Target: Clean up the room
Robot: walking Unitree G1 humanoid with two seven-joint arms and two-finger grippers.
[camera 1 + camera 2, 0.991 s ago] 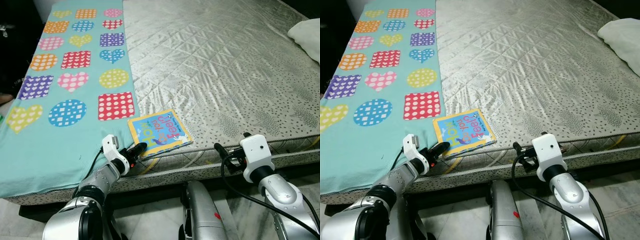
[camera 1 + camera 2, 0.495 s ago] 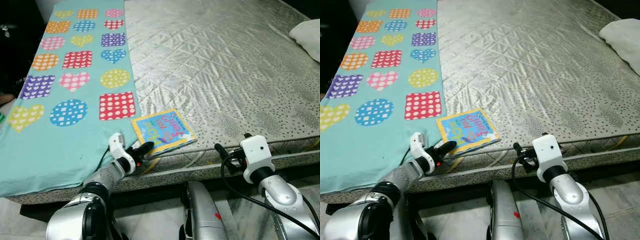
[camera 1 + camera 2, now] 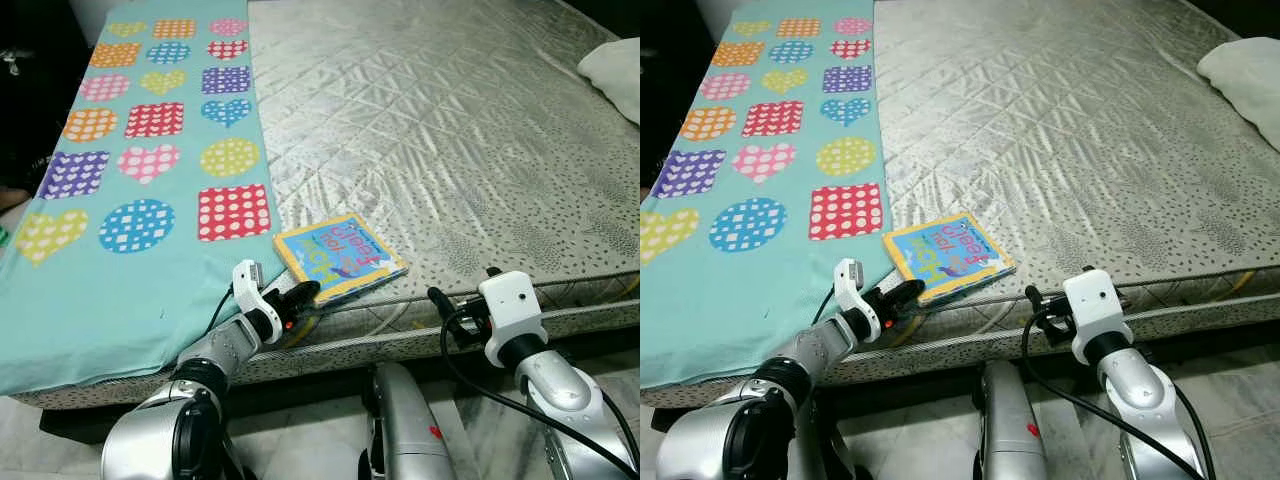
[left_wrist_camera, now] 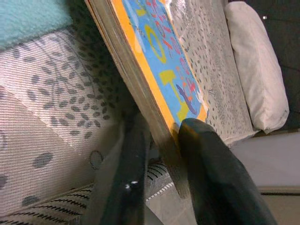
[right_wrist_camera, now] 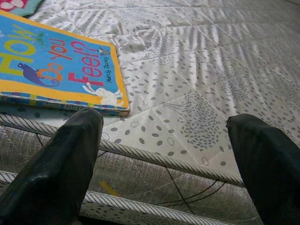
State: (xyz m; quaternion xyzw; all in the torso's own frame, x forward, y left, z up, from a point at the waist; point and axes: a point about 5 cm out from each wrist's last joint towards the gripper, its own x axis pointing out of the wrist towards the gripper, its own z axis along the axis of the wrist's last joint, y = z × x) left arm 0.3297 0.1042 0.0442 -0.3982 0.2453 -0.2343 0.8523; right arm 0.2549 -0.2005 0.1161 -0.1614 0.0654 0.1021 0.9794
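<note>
Book [image 3: 340, 258] — a thick children's board book with a blue and yellow cover, lying flat at the near edge of the mattress [image 3: 450, 130], one corner reaching over that edge, just beside the blanket [image 3: 110, 200].

Left gripper [image 4: 164, 140] — at the book's near corner, fingers closed down to the thickness of the book, one above the cover and one below. The hold is on the corner alone.

Right gripper [image 5: 164, 154] — fingers spread wide, holding nothing, level with the mattress edge and off to the book's right, apart from it.

Blanket — turquoise, printed with hearts, squares and circles; it covers the mattress to the book's left.

Pillow [image 3: 612, 62] — white, at the far right corner of the mattress, well apart from the book.

Risks, as a judgement: a corner pinch gives little purchase — the book's weight could swing it down or twist it out of the fingers once lifted. Dragging it sideways could catch the blanket's edge. A slip would drop it to the floor below.
</note>
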